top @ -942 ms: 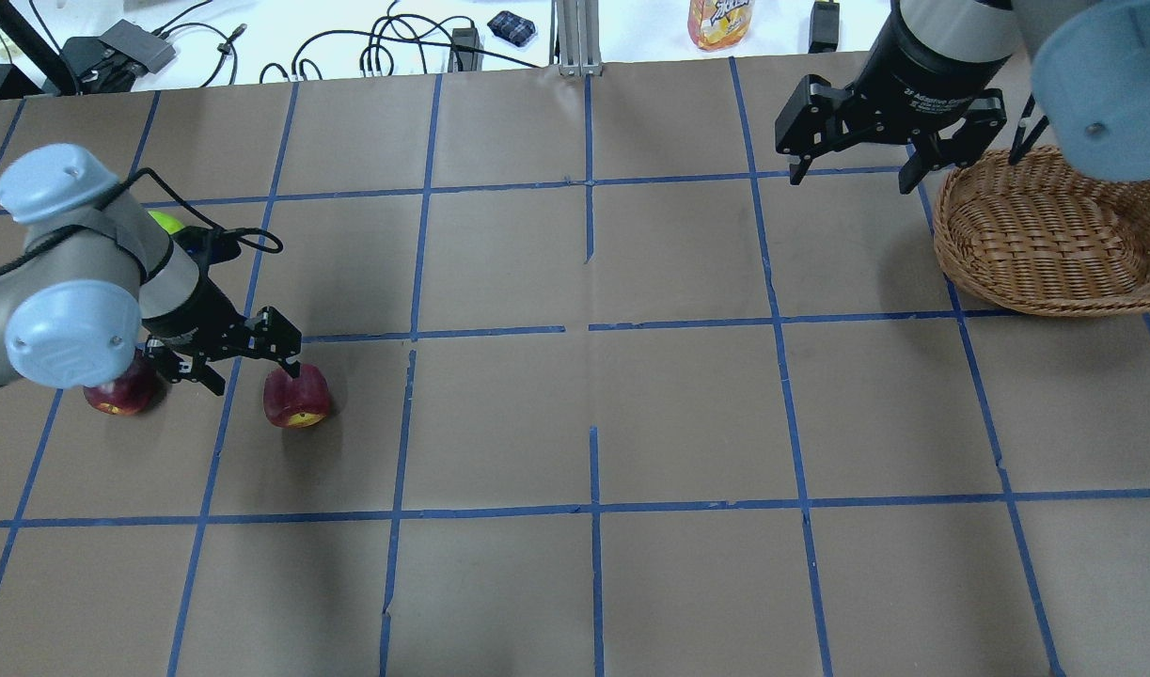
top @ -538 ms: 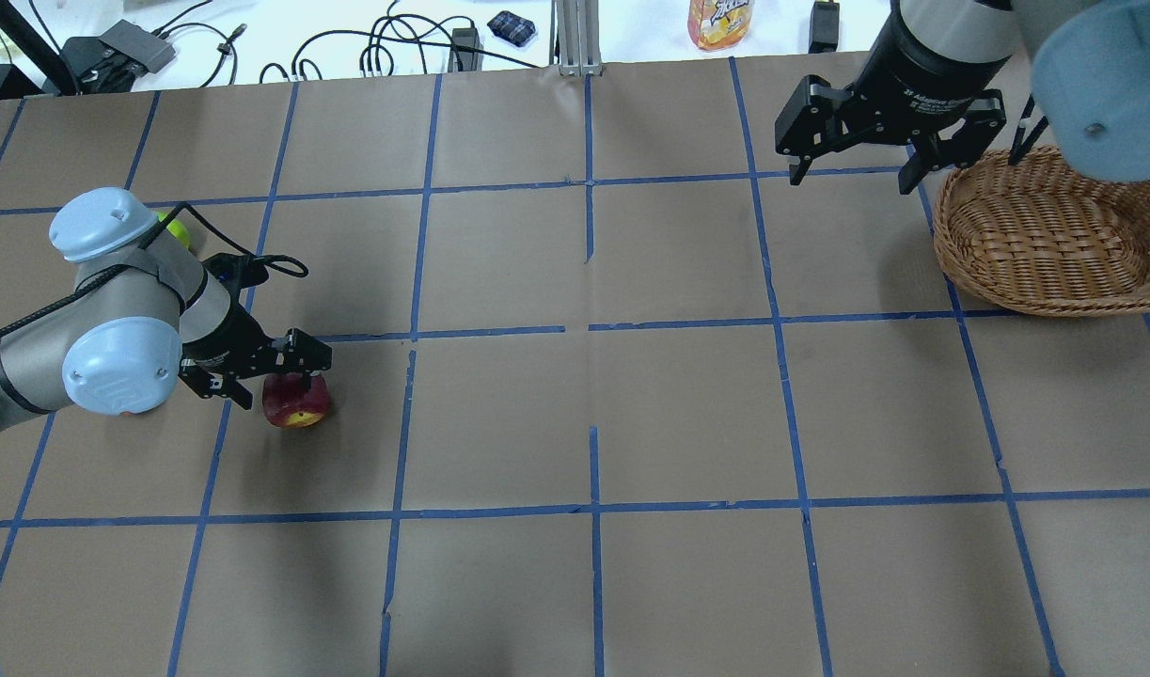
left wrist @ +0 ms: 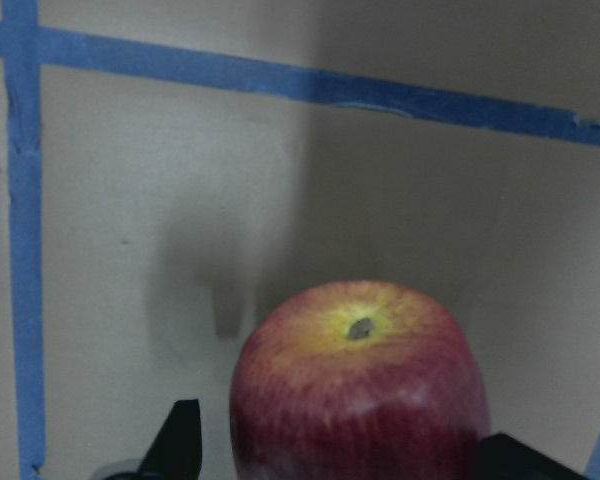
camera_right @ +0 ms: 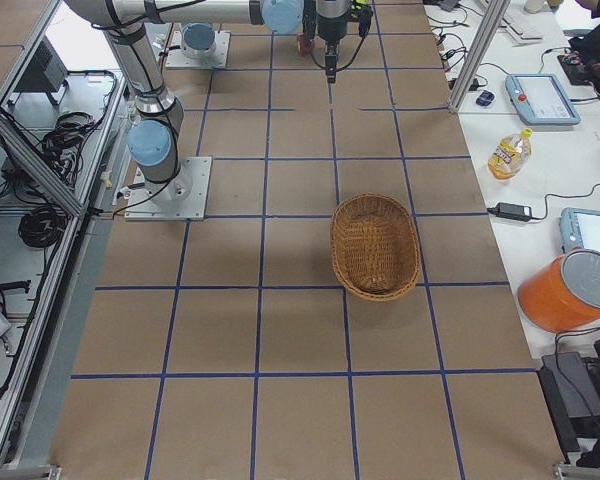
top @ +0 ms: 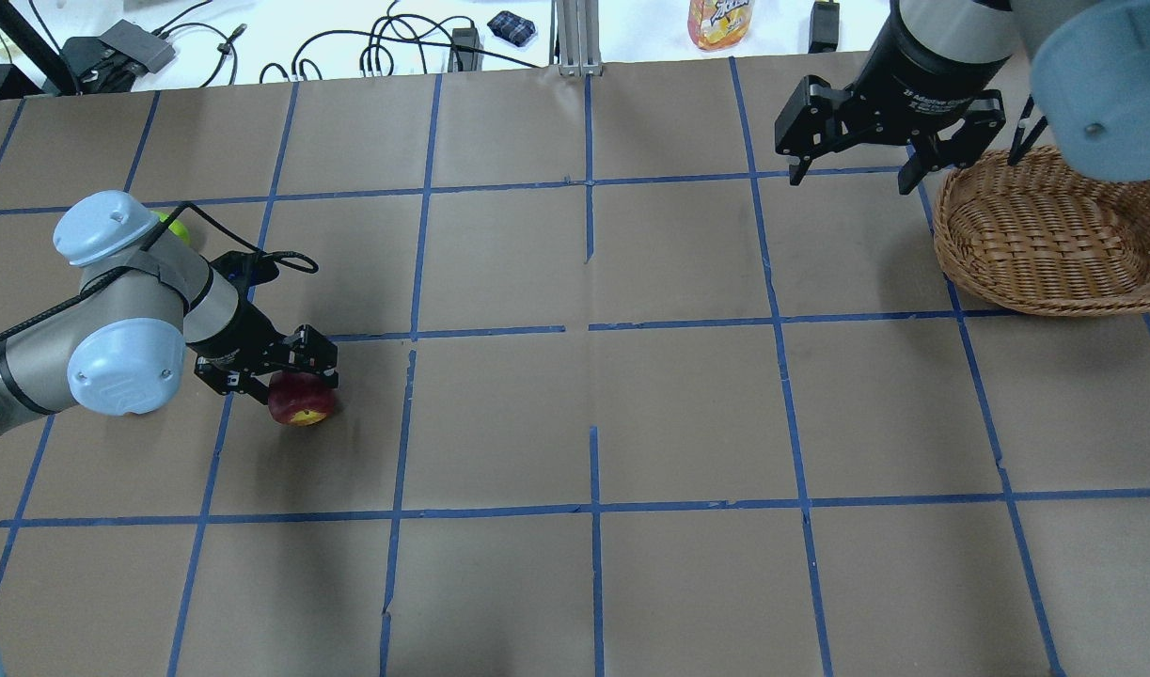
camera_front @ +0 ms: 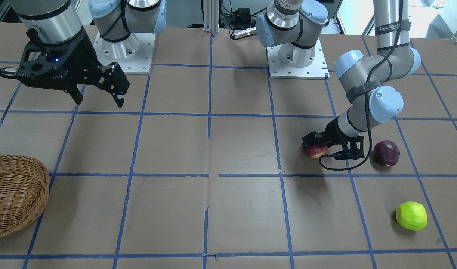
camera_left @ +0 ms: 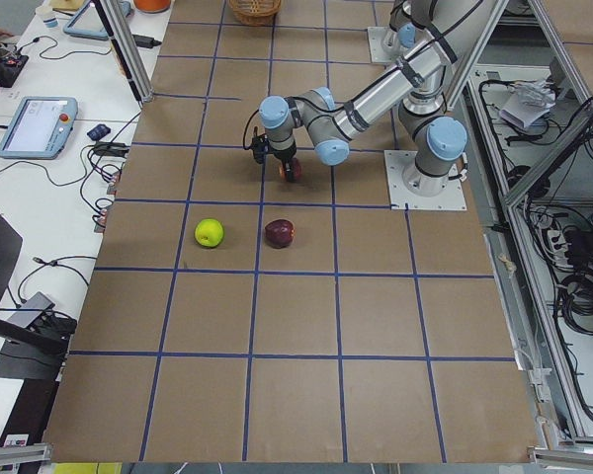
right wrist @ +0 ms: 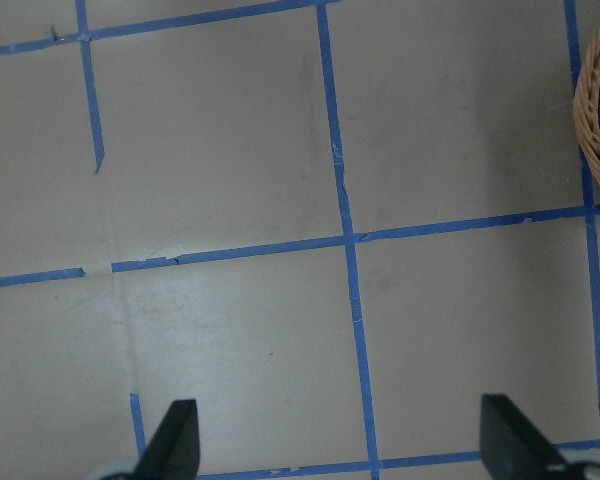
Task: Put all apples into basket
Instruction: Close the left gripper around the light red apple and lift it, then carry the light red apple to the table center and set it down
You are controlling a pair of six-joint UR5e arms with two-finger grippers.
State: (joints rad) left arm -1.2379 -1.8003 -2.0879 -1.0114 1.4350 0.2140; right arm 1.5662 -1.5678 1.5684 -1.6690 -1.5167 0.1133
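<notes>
The red apple [top: 302, 406] with a yellowish patch lies on the table at the left. My left gripper [top: 291, 384] is open and down around it; in the left wrist view the apple [left wrist: 360, 390] sits between the fingertips [left wrist: 180, 445], with a gap on one side. The maroon apple [camera_front: 386, 152] lies just beside that arm. The green apple [camera_front: 411, 215] lies further out. The wicker basket [top: 1045, 235] stands empty at the far right. My right gripper [top: 852, 169] hangs open and empty beside the basket's left rim.
An orange drink bottle [top: 720, 21], cables and adapters lie on the white bench beyond the table's far edge. Blue tape lines divide the brown table top [top: 593, 414] into squares.
My left gripper has moved right from between the two red-toned apples and come down around the red apple. The right arm has not moved.
</notes>
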